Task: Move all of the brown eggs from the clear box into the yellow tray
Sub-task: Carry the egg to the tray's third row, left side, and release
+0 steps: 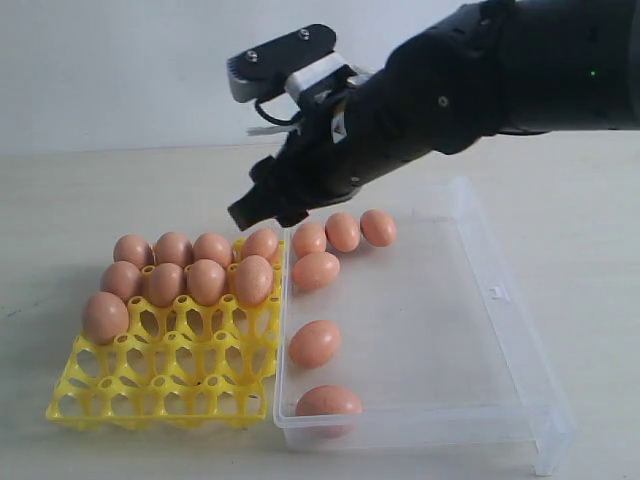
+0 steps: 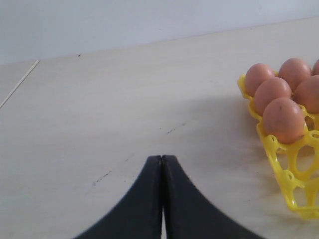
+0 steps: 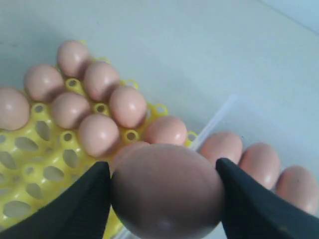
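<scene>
Right wrist view shows the right gripper (image 3: 162,172) pinching one egg (image 3: 167,199) above the tray's (image 1: 160,395) 1 o'clock corner. A loose hold on that smooth shell could drop it onto seated eggs (image 1: 205,282) and crack them; a hard squeeze could crush it. Nine eggs sit in the tray, six in the box (image 1: 500,300), one is held. The left gripper (image 2: 162,162) is pressed together, empty.

Black two-finger tool (image 2: 161,158) at bottom centre of frame, tips pressed together over the pale beige matte surface (image 2: 99,114). Right edge of frame: corner of bright yellow plastic egg tray (image 2: 273,149), several matte orange-brown oval eggs (image 2: 283,119) seated in its cups.
</scene>
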Tool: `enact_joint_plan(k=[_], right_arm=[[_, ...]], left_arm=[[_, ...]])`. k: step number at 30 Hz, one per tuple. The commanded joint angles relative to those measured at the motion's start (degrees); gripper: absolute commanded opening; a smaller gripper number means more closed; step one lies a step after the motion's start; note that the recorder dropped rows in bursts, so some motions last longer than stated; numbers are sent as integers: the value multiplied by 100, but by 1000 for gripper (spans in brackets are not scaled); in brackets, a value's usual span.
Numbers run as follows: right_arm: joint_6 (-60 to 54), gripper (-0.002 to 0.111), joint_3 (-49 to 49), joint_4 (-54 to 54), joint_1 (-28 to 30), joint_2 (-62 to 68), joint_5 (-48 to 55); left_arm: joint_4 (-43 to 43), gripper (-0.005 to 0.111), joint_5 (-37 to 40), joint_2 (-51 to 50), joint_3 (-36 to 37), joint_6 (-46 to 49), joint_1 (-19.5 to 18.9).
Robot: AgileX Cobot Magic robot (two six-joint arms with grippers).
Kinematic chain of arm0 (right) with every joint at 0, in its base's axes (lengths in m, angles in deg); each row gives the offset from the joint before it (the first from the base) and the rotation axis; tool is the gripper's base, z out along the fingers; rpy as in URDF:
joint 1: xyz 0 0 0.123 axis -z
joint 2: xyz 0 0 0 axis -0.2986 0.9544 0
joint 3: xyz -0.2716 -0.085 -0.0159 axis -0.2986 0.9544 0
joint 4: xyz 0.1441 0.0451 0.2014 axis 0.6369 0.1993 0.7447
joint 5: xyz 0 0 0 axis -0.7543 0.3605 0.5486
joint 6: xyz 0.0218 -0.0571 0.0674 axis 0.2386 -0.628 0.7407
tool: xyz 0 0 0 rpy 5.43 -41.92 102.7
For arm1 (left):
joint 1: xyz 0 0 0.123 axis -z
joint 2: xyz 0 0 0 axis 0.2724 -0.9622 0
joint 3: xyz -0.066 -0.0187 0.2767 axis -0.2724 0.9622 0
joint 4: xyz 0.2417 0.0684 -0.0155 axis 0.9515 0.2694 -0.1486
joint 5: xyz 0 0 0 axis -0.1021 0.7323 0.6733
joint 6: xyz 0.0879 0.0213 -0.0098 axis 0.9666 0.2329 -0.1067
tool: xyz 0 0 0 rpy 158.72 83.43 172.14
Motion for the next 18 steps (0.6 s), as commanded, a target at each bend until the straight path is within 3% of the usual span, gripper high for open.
enact_joint_plan(k=[1, 18], right_arm=[[-226, 0, -579, -57, -366, 426, 391], [-909, 0, -2930, 50, -1177, 2603, 2079]], left_arm=[[-14, 0, -52, 32, -23, -26, 33], [-14, 0, -52, 32, -23, -26, 33]])
